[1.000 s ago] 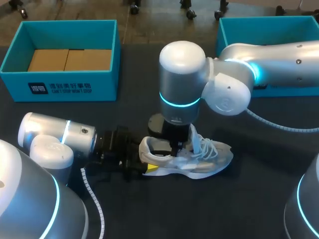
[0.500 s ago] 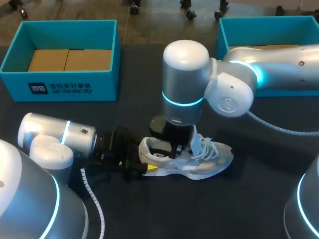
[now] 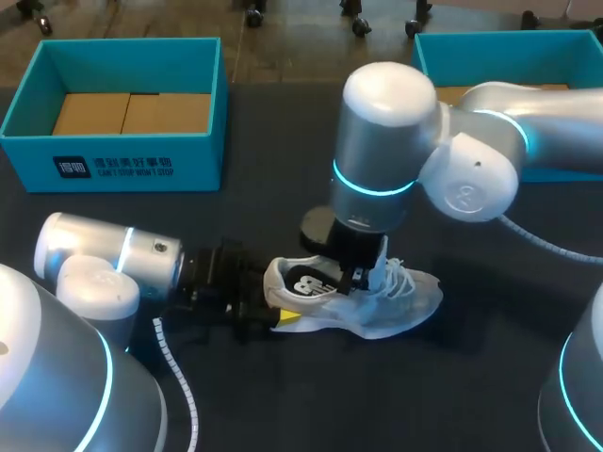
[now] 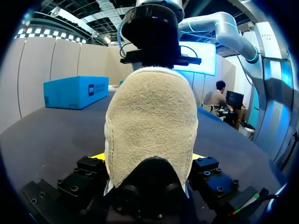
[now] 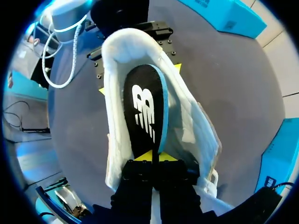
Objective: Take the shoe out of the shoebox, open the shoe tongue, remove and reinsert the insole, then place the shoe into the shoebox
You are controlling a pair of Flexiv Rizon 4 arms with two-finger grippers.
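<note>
A white mesh shoe (image 3: 400, 303) lies on its sole on the dark table, heel toward my left arm. My left gripper (image 3: 262, 307) is shut on the heel: in the left wrist view the beige heel (image 4: 152, 116) fills the gap of the left gripper (image 4: 149, 157), with a yellow tip against each side. My right gripper (image 3: 354, 279) reaches down into the shoe's mouth from above. In the right wrist view it (image 5: 153, 157) is shut on a black insole (image 5: 145, 109) with a white logo and a blue edge. The insole (image 3: 309, 282) stands tilted up inside the shoe (image 5: 114, 116).
A teal shoebox (image 3: 113, 160) with brown cardboard inside stands at the back left. Another teal box (image 3: 443, 58) is at the back right, partly behind my right arm. White laces (image 3: 396, 278) lie loose over the shoe's front.
My right gripper has shut on the insole and moved right and up, so the black insole now shows in the shoe's opening. The left arm and the shoe kept still.
</note>
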